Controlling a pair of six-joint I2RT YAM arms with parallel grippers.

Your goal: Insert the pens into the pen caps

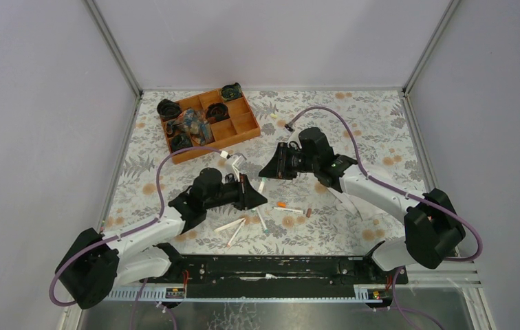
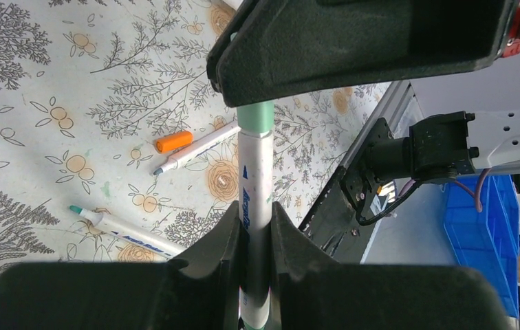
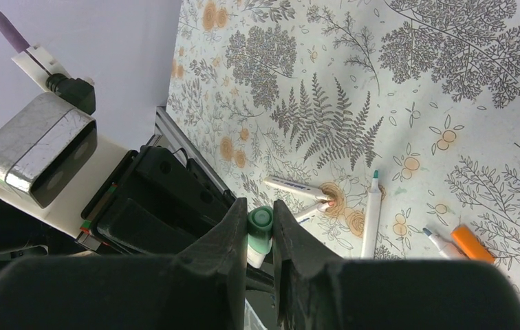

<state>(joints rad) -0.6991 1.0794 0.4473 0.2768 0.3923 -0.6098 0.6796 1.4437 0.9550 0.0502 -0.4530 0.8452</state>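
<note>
A: Capping step, right in the thick of it. Closest to us, the left gripper (image 2: 254,221) is clamped narrow on a white pen (image 2: 256,175). The barrel is pinched between its jaws and runs straight out to twelve o'clock.

B: And at the far end of that barrel is the green cap (image 2: 255,117), sitting on the pen's tip. The right gripper (image 3: 259,213) pinches it from the opposite side, jaws drawn close around the cap.

A: So pen and cap are touching and in line. Is it fully home? Can't tell from here. I'd say it's on, but perhaps not pressed tight.

B: Then the next move, to my eye, is a push straight along the barrel, with both wrists holding that line. Any tilt and the cap could jam or squirt out of the pinch. After that, one side lets go.

A: Further out on the cloth (image 2: 30,82) there's an orange cap (image 2: 174,141) at ten o'clock from the left jaws. It lies just beside a bare pen (image 2: 199,148), and a green-tipped pen (image 2: 120,230) sits at eight o'clock.

B: Farthest of all, seen from above, the tray (image 1: 241,124) is at eleven o'clock from the meeting grippers, well apart.
</note>
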